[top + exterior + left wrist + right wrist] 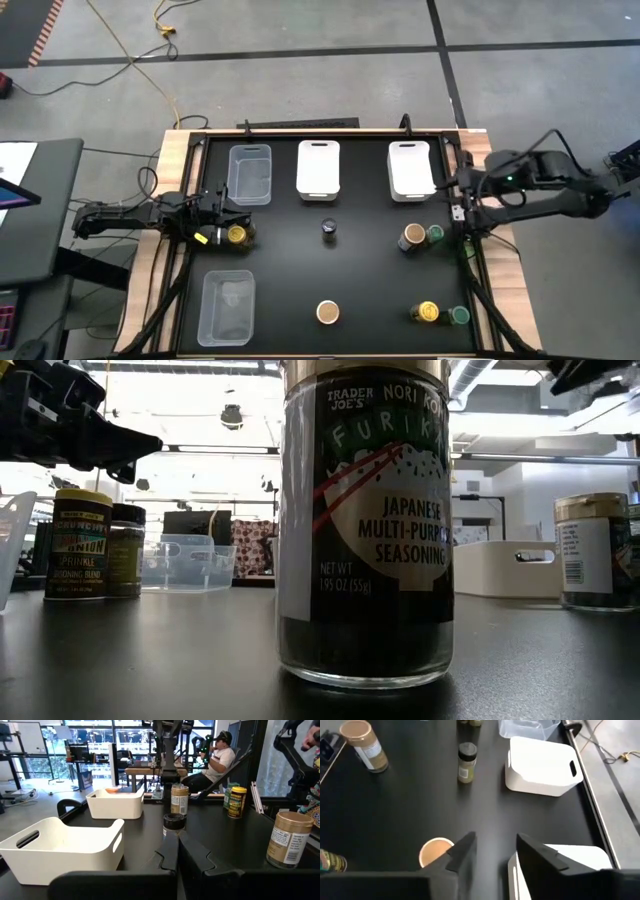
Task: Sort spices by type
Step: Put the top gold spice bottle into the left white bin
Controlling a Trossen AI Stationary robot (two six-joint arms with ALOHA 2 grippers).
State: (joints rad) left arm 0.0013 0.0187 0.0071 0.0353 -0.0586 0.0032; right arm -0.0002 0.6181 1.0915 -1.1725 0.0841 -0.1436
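Several small spice jars stand upright on the black table. A yellow-topped jar and a dark one stand at the left. A dark-topped jar is mid-table, and a tan-topped jar stands beside a green one. A tan-topped jar, a yellow one and a green one stand near the front. My left gripper hovers shut above the left pair. My right gripper is open, raised beside the right white bin, with the tan-topped jar below it.
Two clear bins sit on the left, one far and one near. Two white bins sit at the far edge, one in the middle and one on the right. A person sits beyond the table.
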